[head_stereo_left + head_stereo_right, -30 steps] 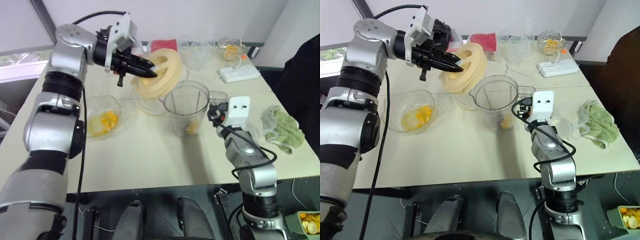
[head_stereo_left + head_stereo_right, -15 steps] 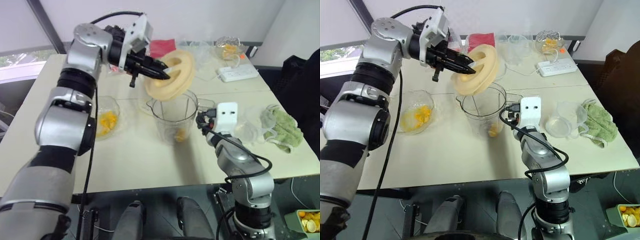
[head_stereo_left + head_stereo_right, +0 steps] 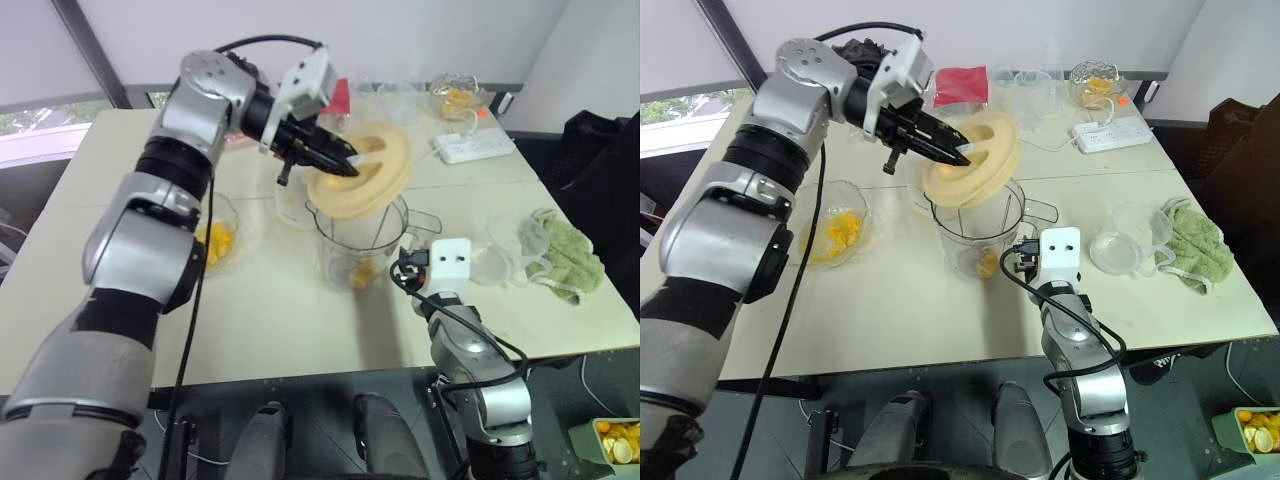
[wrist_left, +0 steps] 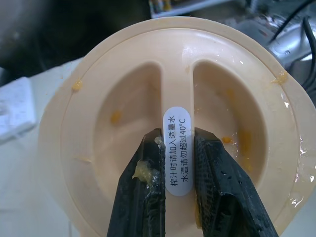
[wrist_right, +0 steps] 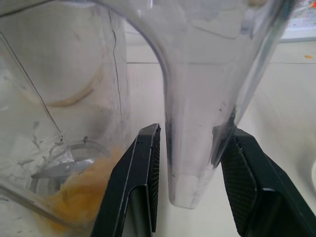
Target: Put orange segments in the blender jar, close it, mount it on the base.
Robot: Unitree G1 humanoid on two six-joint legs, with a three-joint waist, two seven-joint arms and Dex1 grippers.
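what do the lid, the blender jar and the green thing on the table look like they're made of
Lid: pale-yellow moulded plastic, smooth and slightly glossy, with a raised grip rib bearing a sticker.
Blender jar: clear hard plastic, probably; you see the orange pulp through the wall, and it shows faint scratch lines.
Green cloth: soft, crumpled fabric, apparently towelling.

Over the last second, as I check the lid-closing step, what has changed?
The left gripper, shut on the lid, carried it from beside the jar to over its mouth, tilted. The right gripper kept its fingers around the jar's handle. Orange bits stay inside.
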